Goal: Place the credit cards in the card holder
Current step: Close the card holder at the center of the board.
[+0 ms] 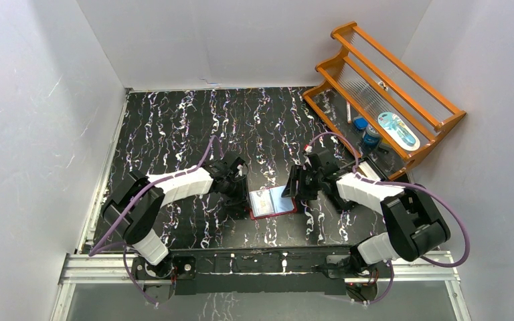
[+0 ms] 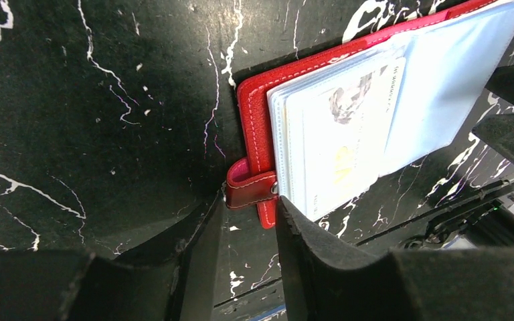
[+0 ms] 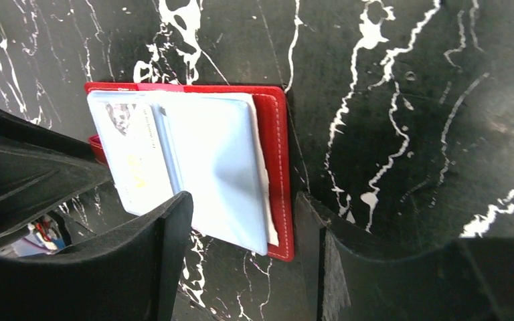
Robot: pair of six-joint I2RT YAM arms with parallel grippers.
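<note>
The red card holder (image 1: 272, 202) lies open on the black marbled table between my two grippers. Its clear bluish pockets (image 2: 435, 73) face up. One pale credit card (image 2: 338, 147) with a yellow mark sits inside a pocket, and it shows in the right wrist view too (image 3: 134, 160). My left gripper (image 2: 249, 210) is closing at the holder's left edge, and the red strap tab (image 2: 251, 187) lies just at its fingertips. My right gripper (image 3: 242, 200) is open over the holder's right corner (image 3: 281, 221), one finger on each side of it, holding nothing.
An orange wooden rack (image 1: 388, 87) stands at the back right with a blue-capped jar (image 1: 372, 136) and a flat packet (image 1: 397, 130) on it. White walls enclose the table on three sides. A metal rail (image 1: 254, 264) runs along the near edge.
</note>
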